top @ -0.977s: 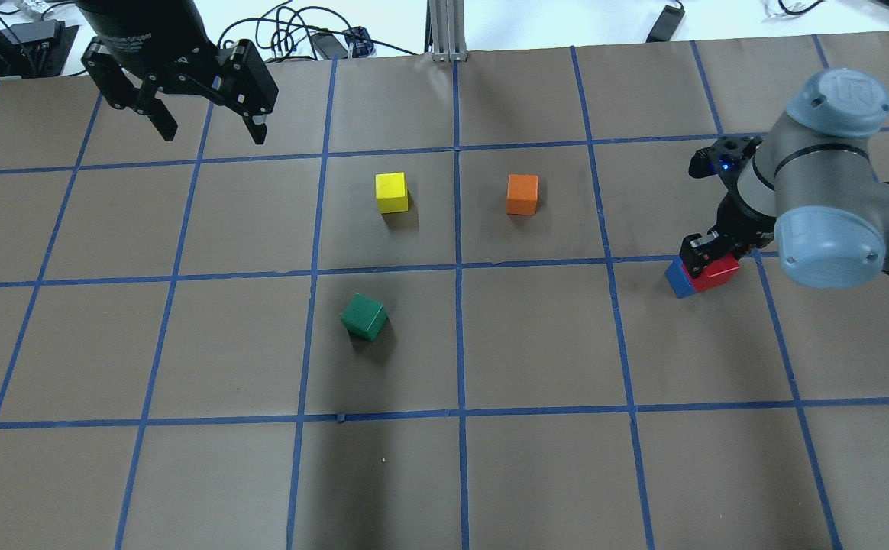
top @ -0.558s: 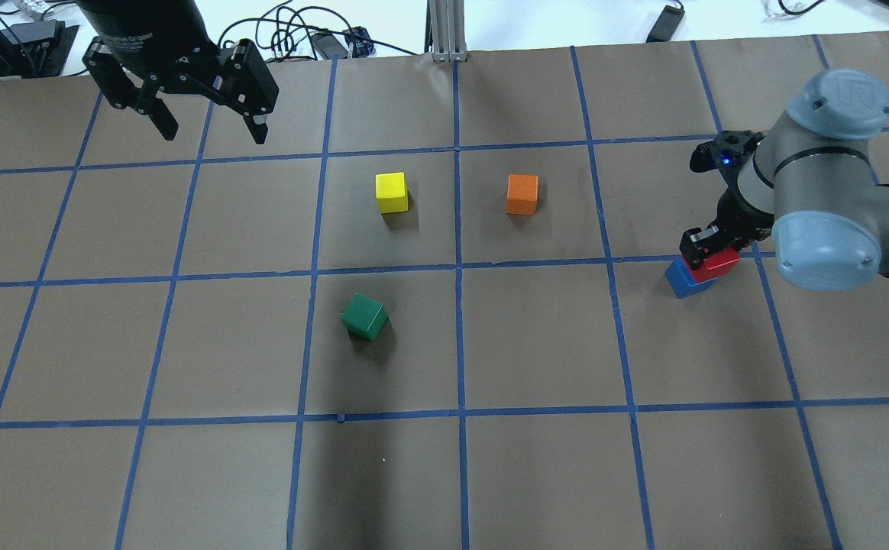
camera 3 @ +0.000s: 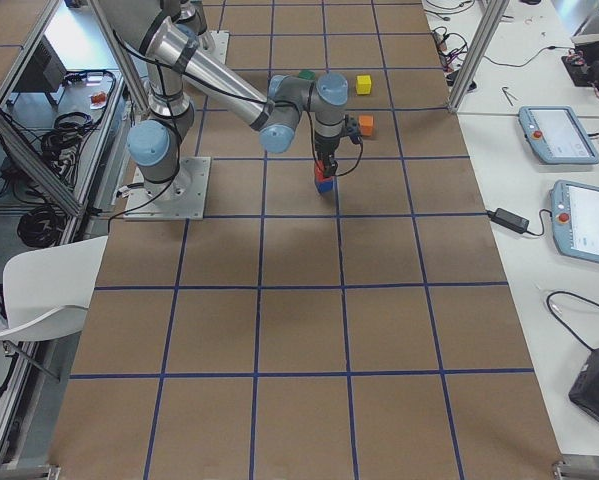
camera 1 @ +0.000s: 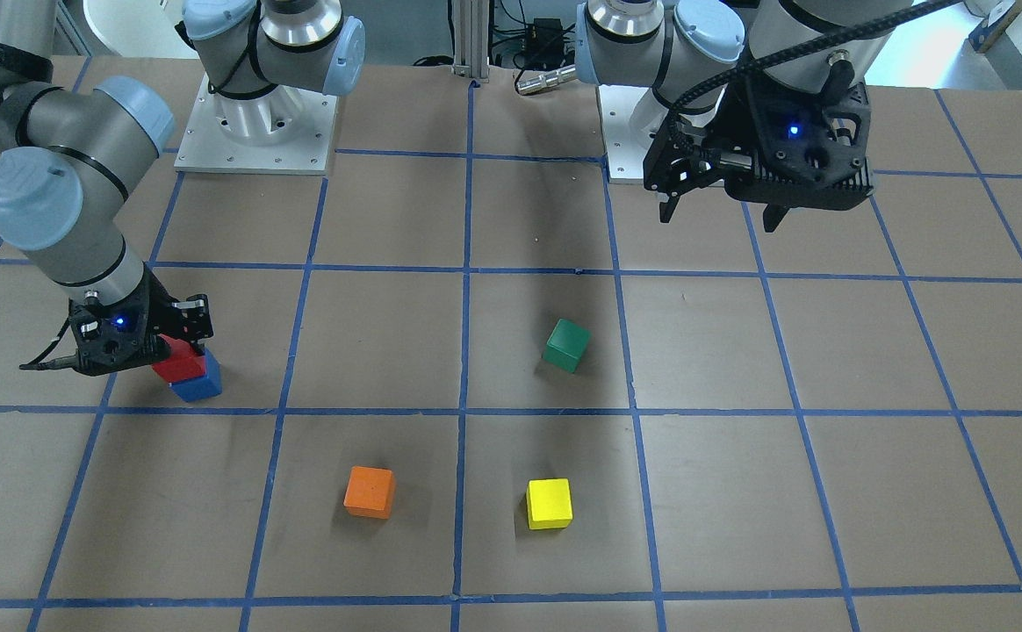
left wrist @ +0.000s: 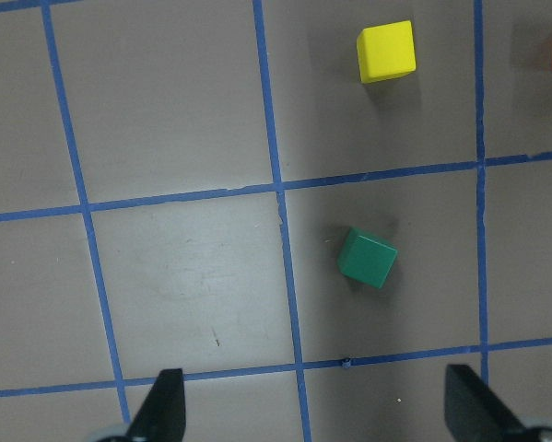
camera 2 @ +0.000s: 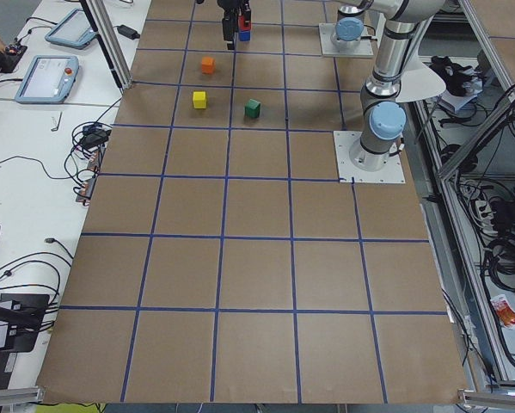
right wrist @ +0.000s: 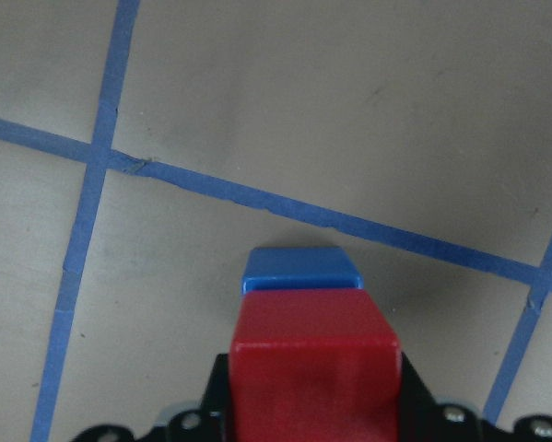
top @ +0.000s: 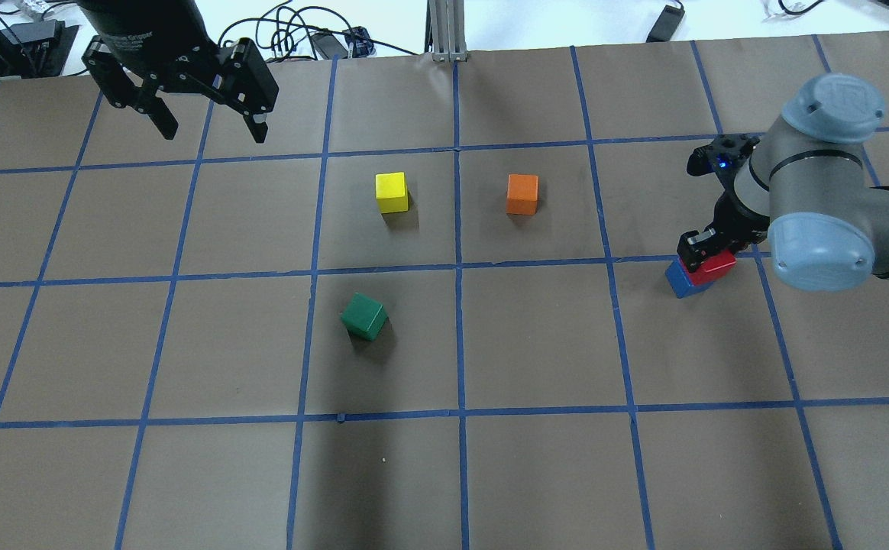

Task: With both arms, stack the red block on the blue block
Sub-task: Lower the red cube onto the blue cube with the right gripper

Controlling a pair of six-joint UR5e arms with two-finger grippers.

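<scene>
right hand (top: 706,258) clamped on the red block (top: 722,267), right above the blue block (top: 681,281); left hand (top: 214,135) spread apart, hanging well away

The red block (right wrist: 314,354) hides most of the blue block (right wrist: 300,269).

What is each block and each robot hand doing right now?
red block: gripped, over the blue block, offset
blue block: on the table, underneath
right gripper: shut on the red block
left gripper: open, empty, raised
green block: loose, turned askew
yellow block: loose on table
orange block: loose on table
</scene>
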